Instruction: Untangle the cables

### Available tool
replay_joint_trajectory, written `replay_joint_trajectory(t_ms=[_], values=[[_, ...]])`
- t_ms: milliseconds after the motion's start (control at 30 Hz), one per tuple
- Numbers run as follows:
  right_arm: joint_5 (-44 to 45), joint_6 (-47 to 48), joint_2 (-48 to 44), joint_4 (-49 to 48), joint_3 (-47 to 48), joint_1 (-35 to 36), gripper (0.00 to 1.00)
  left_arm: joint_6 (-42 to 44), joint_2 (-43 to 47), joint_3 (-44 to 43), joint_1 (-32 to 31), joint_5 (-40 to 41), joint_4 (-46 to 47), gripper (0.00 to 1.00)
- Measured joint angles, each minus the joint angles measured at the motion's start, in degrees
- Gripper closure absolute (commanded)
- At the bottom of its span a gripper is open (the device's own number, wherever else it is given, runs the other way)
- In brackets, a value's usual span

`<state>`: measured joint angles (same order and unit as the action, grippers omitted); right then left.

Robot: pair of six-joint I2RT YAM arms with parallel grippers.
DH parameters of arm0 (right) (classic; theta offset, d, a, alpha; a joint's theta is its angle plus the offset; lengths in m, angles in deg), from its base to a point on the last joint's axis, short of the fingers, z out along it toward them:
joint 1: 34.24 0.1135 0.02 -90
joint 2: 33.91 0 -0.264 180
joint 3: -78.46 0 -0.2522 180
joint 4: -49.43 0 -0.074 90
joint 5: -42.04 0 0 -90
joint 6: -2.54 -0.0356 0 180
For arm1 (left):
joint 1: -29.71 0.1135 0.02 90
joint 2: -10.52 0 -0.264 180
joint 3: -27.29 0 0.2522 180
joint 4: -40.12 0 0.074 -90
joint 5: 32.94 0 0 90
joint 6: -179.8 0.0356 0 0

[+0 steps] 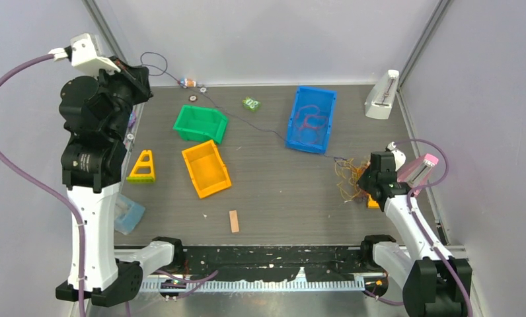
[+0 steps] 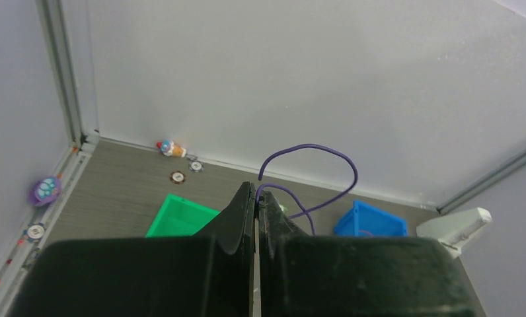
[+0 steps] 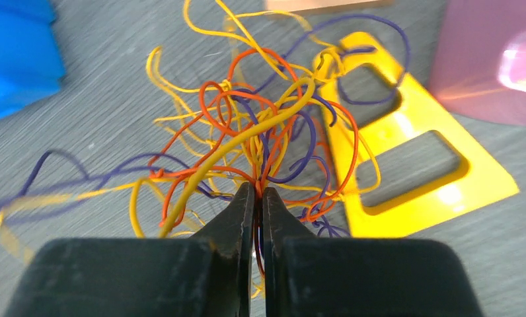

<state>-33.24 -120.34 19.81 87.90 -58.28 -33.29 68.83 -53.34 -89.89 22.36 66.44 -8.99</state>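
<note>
Pinching one purple strand [image 2: 311,146] in my left gripper [image 2: 256,191], high at far left | right gripper [image 3: 259,193] clamped on the cables [image 3: 250,132], knotted near-right on the table [image 1: 280,198] | strand's long axis runs diagonally between both grippers | tangle nearest my right arm

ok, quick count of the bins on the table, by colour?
Blue bin: 1
Green bin: 1
Orange bin: 1
Total: 3
</note>
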Motion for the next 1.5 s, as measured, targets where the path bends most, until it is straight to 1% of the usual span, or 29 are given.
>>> replay_joint_trajectory(t_ms=[100,233,333,433,600,700,767,867,933,1033,1167,1233,1300,1433,1500], values=[[-7.0,2.9,-1.4,-1.2,0.1,0.0,0.95,-1.1,-0.1,3.1,0.0,-3.1,0.4,1.0],[-15.4,6.1,-5.8,-3.0,0.1,0.1,0.95,-2.4,-0.9,8.5,0.0,-7.3,0.7,1.0],[-18.2,8.2,-8.3,-2.2,1.4,0.5,0.95,-2.6,-2.9,11.3,0.0,-9.2,0.1,1.0],[-19.9,9.6,-9.5,-1.4,4.0,1.3,0.95,-2.6,-4.3,14.9,0.0,-10.1,-0.5,1.0],[-21.5,11.0,-10.3,0.3,8.0,3.3,0.95,-2.6,-2.0,25.7,0.0,-9.8,-0.6,1.0],[-22.0,11.7,-10.4,1.0,9.5,5.5,0.94,-2.5,-0.3,31.2,0.0,-8.7,-0.8,1.0],[-22.2,12.5,-10.5,1.5,10.6,8.7,0.95,-2.2,-0.4,35.0,0.0,-7.8,-1.6,0.99],[-22.3,12.9,-10.6,2.7,11.5,9.7,0.95,-2.1,-1.0,35.6,0.0,-8.1,-1.7,0.95],[-22.3,13.2,-10.6,3.7,13.1,10.2,0.95,-2.0,-1.8,36.3,0.0,-8.9,-1.6,0.94],[-22.4,13.4,-10.6,4.5,16.0,10.4,0.95,-1.6,-3.0,38.0,0.0,-9.9,-1.8,0.94],[-23.4,13.6,-10.9,4.5,19.3,10.6,0.95,-1.5,-5.2,39.7,0.0,-10.5,-1.8,0.96],[-24.8,13.7,-11.3,4.5,20.7,10.6,0.95,-1.9,-6.8,40.6,0.0,-10.7,-1.7,0.91],[-26.5,13.7,-11.3,4.5,21.6,10.8,0.95,-2.7,-8.4,41.8,0.0,-11.1,-1.2,0.83],[-30.0,13.8,-10.9,4.4,23.1,11.8,0.95,-2.9,-10.3,43.8,0.0,-12.0,-1.0,0.43],[-31.3,13.9,-10.2,4.3,23.9,12.3,0.95,-2.9,-9.7,44.4,-0.1,-12.9,-0.7,0.31]])
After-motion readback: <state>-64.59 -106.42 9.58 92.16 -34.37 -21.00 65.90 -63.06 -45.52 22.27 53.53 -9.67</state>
